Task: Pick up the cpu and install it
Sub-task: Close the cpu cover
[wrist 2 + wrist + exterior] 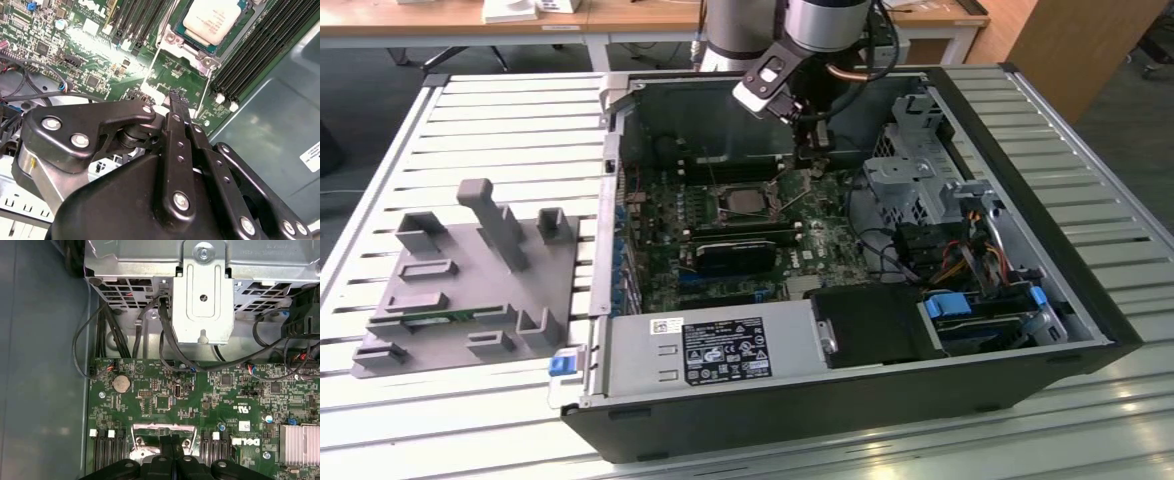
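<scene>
Ext. view: PC case (854,405) lies open on the slatted table (480,120), upper centre to lower right of frame. Grey fixture (467,280) sits on the table at the exterior view's left, just beside the case wall. Arm enters from top centre. Gripper (813,170) hangs inside the case over the board (667,262), pointing down. Cpu (747,203) sits flat in its socket at mid-board, silvery top up, and the gripper is not holding it. Gripper tips are near the cpu, a little up and to the exterior view's right of it; can't tell if they touch the board. PSU (707,350) w/ white label runs along the case's lower edge, a black block (874,325) just to its right, and the drive cage (914,150) is at upper right of the case. In the second wrist view the fingers (176,107) are pressed together w/ nothing between them. The cpu is seen past them inside a metal socket frame (172,40), w/ RAM slots (250,55) alongside. The first wrist view shows the black finger tips over the green board, a coin cell (120,384), black cables (162,340) running to the cage, and a finned silver heatsink (300,442).
</scene>
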Motion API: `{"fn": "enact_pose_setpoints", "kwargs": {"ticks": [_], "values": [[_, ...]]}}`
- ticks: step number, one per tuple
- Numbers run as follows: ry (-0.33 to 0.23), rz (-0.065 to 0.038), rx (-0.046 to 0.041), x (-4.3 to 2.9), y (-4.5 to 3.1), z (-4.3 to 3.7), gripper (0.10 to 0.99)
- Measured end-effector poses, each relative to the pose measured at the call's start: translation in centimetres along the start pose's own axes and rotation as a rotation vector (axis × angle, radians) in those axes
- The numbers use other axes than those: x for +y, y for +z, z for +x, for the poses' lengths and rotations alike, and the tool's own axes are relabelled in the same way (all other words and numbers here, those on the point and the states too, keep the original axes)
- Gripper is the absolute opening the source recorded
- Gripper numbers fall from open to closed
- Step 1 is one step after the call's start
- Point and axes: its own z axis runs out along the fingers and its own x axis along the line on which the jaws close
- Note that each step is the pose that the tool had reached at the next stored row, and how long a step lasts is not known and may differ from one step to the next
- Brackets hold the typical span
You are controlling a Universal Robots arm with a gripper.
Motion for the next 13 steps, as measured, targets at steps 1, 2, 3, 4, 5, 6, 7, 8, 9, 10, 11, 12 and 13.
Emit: {"fn": "enact_pose_setpoints", "kwargs": {"ticks": [1,2,3,4,5,6,7,8,9,10,11,12,13], "values": [[0.0,0.0,0.0001,0.08,0.03,0.0,0.106],[0.0,0.0,0.0002,0.19,0.08,0.01,0.106],[0.0,0.0,0.0001,0.31,0.12,0.03,0.106],[0.0,0.0,-0.0001,0.46,0.17,0.05,0.106],[0.0,0.0,-0.0002,0.62,0.23,0.11,0.106],[0.0,0.0,-0.0001,0.76,0.29,0.18,0.106],[0.0,0.0,0.0001,0.9,0.36,0.25,0.106],[0.0,0.0,0.0,1.03,0.41,0.32,0.106],[0.0,0.0,0.0002,1.16,0.47,0.37,0.106],[0.0,0.0,0.0002,1.28,0.51,0.39,0.106],[0.0,0.0,0.0,1.39,0.54,0.39,0.106],[0.0,0.0,-0.0001,1.51,0.58,0.39,0.106],[0.0,0.0,0.0,1.62,0.63,0.39,0.106]]}}
